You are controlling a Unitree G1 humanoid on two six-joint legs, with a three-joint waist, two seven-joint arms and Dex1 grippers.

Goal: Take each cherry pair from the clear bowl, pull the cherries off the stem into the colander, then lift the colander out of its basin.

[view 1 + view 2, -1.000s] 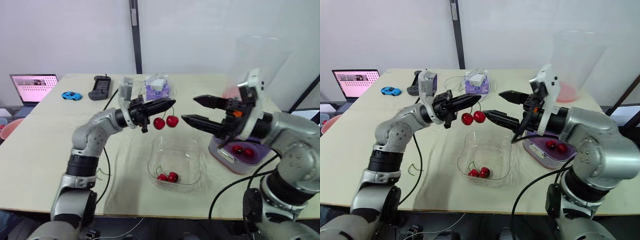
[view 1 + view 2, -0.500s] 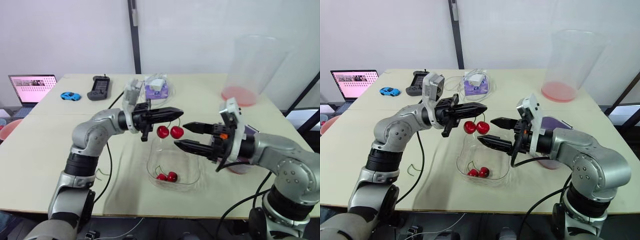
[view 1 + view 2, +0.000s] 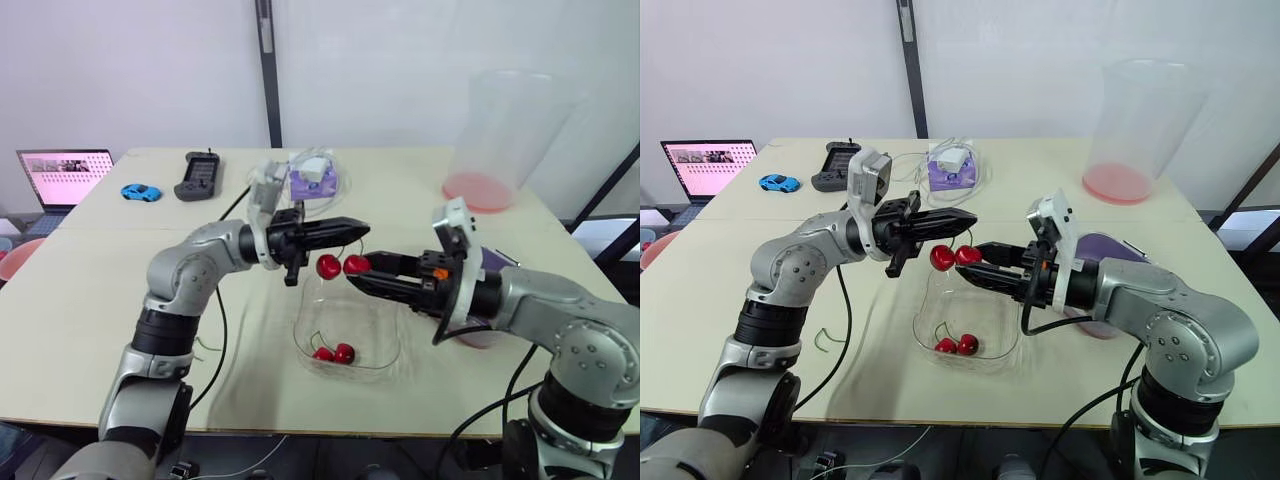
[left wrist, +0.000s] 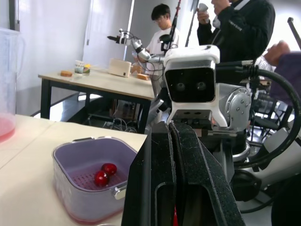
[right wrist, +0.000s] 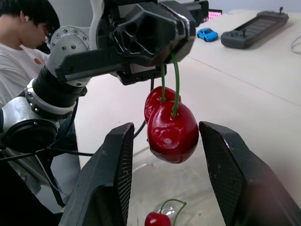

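1. Right jaws have slid left & narrowed since 0.5 s ago. They now bracket the right-hand cherry of the cherry pair (image 3: 342,266), apart w/ a gap each side, no grip yet.
2. Left jaws are clamped on the stem (image 5: 175,80); pair hangs above the clear bowl (image 3: 390,345).
3. Pull-off looks next, but the colander (image 4: 75,186) sits off to the right, so a freed cherry could drop into the bowl.
4. One more pair (image 3: 335,354) waits in the bowl.
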